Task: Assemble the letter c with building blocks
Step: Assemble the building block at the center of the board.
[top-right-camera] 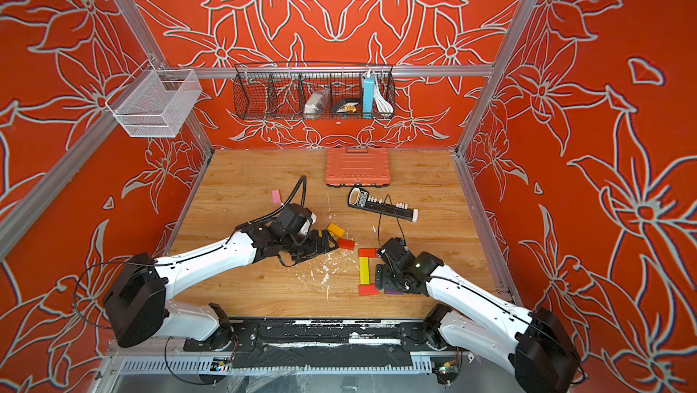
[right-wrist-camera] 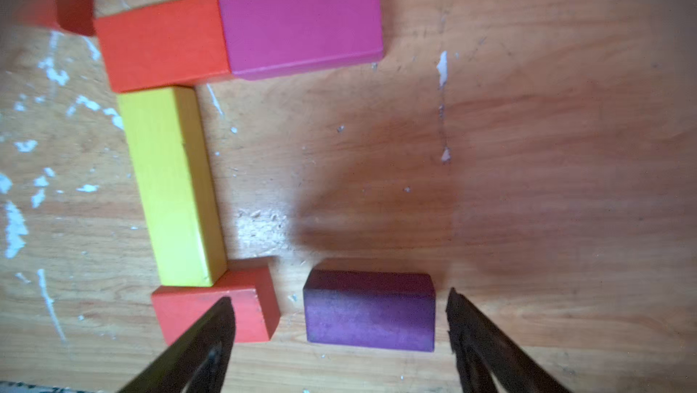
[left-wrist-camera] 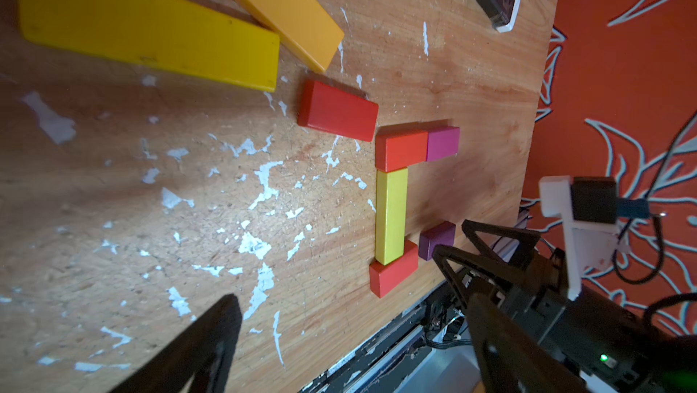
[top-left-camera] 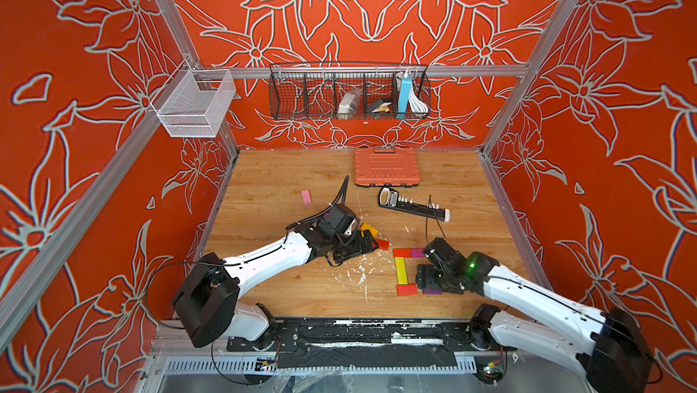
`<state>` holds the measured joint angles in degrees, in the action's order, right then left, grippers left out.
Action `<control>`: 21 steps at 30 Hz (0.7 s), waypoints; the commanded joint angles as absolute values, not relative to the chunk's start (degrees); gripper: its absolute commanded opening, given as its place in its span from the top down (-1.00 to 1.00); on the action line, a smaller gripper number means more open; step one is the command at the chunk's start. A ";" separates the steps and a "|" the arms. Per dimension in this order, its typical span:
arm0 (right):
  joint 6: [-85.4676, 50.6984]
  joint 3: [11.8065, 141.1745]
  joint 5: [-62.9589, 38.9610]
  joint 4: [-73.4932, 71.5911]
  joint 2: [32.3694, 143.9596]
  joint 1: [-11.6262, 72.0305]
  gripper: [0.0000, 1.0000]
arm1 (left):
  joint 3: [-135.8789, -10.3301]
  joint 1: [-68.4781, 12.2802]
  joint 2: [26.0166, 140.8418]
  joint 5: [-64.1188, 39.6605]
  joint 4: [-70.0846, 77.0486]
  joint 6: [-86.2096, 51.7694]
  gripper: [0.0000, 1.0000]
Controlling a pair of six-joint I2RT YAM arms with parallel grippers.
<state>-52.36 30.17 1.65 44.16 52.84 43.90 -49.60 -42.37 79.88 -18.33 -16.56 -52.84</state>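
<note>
top views. in both top views the left pincer (top-left-camera: 367, 247) (top-right-camera: 327, 246) sits raised over the table (top-left-camera: 283, 183) with jaws spread wide and nothing between them. an orange block (top-left-camera: 369, 228) and a loose red block (top-left-camera: 382, 244) lie just past its tips. a pink block (top-left-camera: 306, 197) lies alone, well apart behind its wrist. the right pincer (top-left-camera: 423, 278) is low and its jaws are wide. a purple block (top-left-camera: 432, 291) lies at its tips. just ahead of it lie a yellow block (top-left-camera: 401, 270), an orange-red block (top-left-camera: 401, 252), a magenta block (top-left-camera: 418, 252) and a red block (top-left-camera: 407, 289). an orange case (top-left-camera: 386, 166) and a black bar (top-left-camera: 413, 208) lie beyond both pincers.

left wrist view. both fingers of the left pincer show, and no block is near them. ahead of it a long yellow block (left-wrist-camera: 151, 29) meets the orange block at one corner. the letter lies between the two pincers. the right pincer's tips flank the purple block.

right wrist view. the purple block lies flat between the right pincer's fingers (right-wrist-camera: 475, 327) with a gap on each side, so it is not gripped. the other finger overlaps the red block in the picture; whether it touches cannot be told. a small gap separates the purple block from the red block. the yellow block touches the red block at one end and the orange-red block at the other. the magenta block butts end to end against the orange-red block.
</note>
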 commanded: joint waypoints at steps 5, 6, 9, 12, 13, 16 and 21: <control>-55.81 29.59 2.13 47.52 47.47 41.73 -0.91 | -46.54 -49.24 78.70 -13.83 -10.41 -64.01 -0.89; -55.77 29.16 1.43 47.28 47.21 41.14 -0.90 | -46.10 -50.13 78.97 -13.43 -9.56 -65.26 -0.89; -55.64 28.20 -0.74 46.52 46.29 39.13 -0.90 | -45.03 -52.86 79.76 -11.79 -6.66 -68.50 -0.89; -55.40 27.15 -3.73 45.47 45.20 36.63 -0.91 | -44.63 -55.08 81.14 -10.99 -4.24 -70.71 -0.89; -55.41 26.68 -4.69 45.08 44.95 35.91 -0.90 | -44.65 -55.73 81.70 -10.86 -3.39 -71.44 -0.89; -55.55 25.24 -7.39 43.89 44.10 34.34 -0.91 | -44.49 -57.10 83.32 -10.63 -0.76 -73.13 -0.89; -55.15 23.61 -9.08 42.81 43.85 33.75 -0.90 | -43.86 -57.42 84.38 -10.13 0.98 -74.27 -0.89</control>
